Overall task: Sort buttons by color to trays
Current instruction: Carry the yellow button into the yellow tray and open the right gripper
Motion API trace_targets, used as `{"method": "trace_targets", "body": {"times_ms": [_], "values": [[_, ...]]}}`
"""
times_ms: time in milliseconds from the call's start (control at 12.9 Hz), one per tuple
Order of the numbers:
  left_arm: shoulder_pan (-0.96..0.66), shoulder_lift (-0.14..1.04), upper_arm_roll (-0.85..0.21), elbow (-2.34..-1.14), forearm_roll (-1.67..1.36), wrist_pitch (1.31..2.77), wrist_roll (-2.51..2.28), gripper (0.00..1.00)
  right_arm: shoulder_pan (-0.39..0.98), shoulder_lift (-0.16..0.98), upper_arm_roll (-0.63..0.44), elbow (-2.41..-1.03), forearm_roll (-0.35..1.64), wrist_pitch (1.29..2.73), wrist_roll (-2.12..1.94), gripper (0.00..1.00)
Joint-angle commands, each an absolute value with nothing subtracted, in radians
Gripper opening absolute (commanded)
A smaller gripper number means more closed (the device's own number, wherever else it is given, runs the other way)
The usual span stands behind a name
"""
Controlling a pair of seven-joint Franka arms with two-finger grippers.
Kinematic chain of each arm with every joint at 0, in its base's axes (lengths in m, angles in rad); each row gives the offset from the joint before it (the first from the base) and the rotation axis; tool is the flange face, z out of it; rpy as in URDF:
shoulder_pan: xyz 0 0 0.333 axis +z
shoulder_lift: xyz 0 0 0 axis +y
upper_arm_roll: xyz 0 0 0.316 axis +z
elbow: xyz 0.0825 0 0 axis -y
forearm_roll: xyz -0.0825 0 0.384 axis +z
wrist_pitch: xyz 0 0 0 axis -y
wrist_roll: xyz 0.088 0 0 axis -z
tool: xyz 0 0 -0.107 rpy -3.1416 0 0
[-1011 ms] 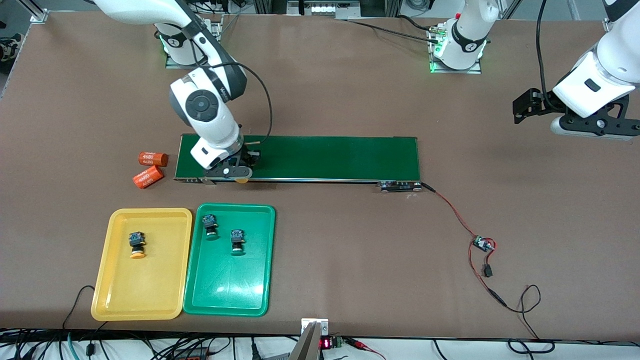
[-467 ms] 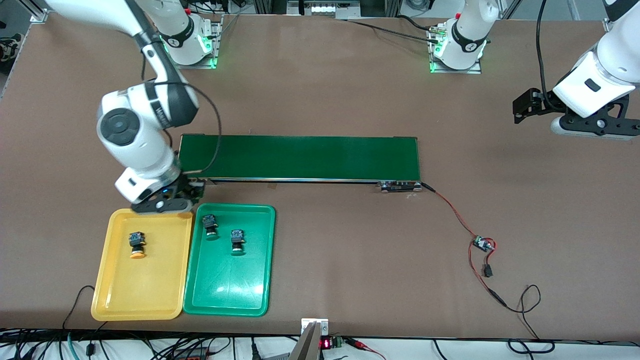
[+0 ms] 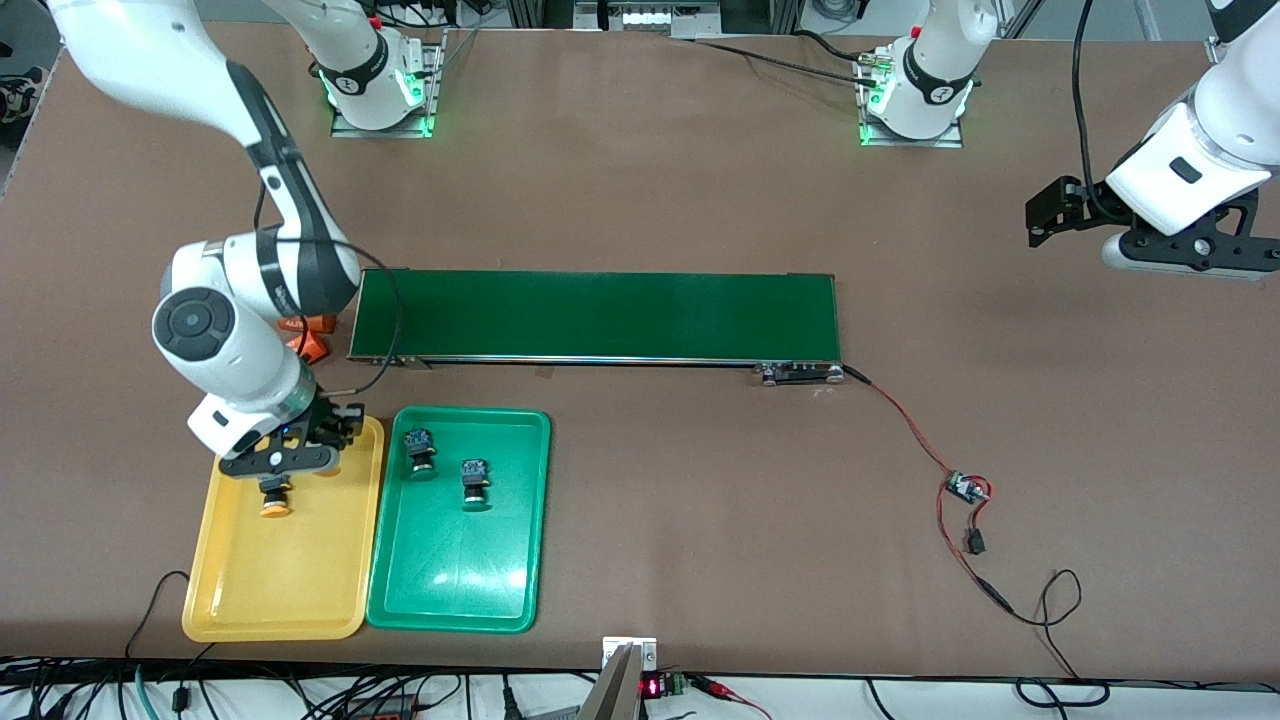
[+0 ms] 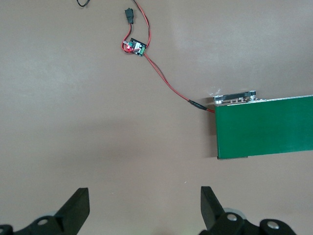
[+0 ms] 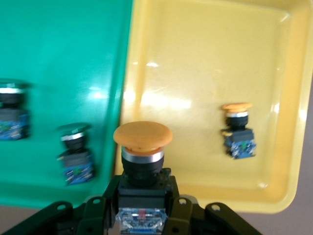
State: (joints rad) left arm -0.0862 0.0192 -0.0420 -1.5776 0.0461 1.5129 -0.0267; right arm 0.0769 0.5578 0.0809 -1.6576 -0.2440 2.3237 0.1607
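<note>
Under my right gripper (image 5: 142,205), clamped on a yellow-capped button (image 5: 142,156), lies the yellow tray (image 3: 250,590) on the brown tabletop (image 3: 650,180); my left gripper (image 4: 144,205) waits spread over bare table.

yellow tray (image 3: 300,580): showing plain yellow, glossy
green tray (image 3: 460,570): showing plain green — glossy too
held button (image 5: 142,161): wearing a yellow-orange cap over a silver ring and black body
button in yellow tray (image 5: 238,128): showing an orange cap, dark body, blue base
two buttons in green tray (image 3: 474,482): showing green caps — dark bodies
conveyor belt (image 3: 600,315): showing dark green
table (image 3: 700,480): showing brown
wire (image 3: 900,415): running red and black
</note>
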Motion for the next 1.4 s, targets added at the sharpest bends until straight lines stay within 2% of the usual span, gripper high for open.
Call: {"method": "trace_targets", "body": {"times_ms": [0,233,467,544,622,700,778,856,1089,1322], "values": [[-0.084,0.014,-0.046,-1.562,0.066,1.491,-0.031,1.0,0.086,0.636,0.046,-1.612,-0.316,2.406,0.152,0.1],[-0.084,0.015,-0.049,-1.56,0.066,1.491,-0.031,1.0,0.087,0.708,0.003,-1.612,-0.339,2.531,0.15,0.13],[-0.084,0.014,-0.041,-1.56,0.066,1.491,-0.028,1.0,0.077,0.742,-0.026,-1.615,-0.383,2.583,0.149,0.13],[-0.083,0.014,-0.041,-1.56,0.066,1.49,-0.029,1.0,0.075,0.749,-0.026,-1.62,-0.383,2.606,0.15,0.18],[-0.083,0.014,-0.04,-1.559,0.066,1.488,-0.029,1.0,0.075,0.753,-0.026,-1.618,-0.383,2.609,0.15,0.45],[-0.083,0.014,-0.038,-1.56,0.066,1.488,-0.029,1.0,0.075,0.753,-0.026,-1.621,-0.38,2.611,0.159,0.84],[-0.083,0.014,-0.041,-1.56,0.066,1.488,-0.029,1.0,0.074,0.753,-0.026,-1.623,-0.376,2.611,0.161,0.94],[-0.084,0.014,-0.043,-1.559,0.066,1.488,-0.031,1.0,0.069,0.747,-0.026,-1.623,-0.373,2.611,0.16,1.0],[-0.084,0.014,-0.044,-1.559,0.066,1.488,-0.029,1.0,0.074,0.697,-0.025,-1.635,-0.37,2.58,0.16,1.0],[-0.084,0.014,-0.046,-1.559,0.066,1.488,-0.031,1.0,0.077,0.62,-0.006,-1.635,-0.316,2.424,0.16,1.0]]}}
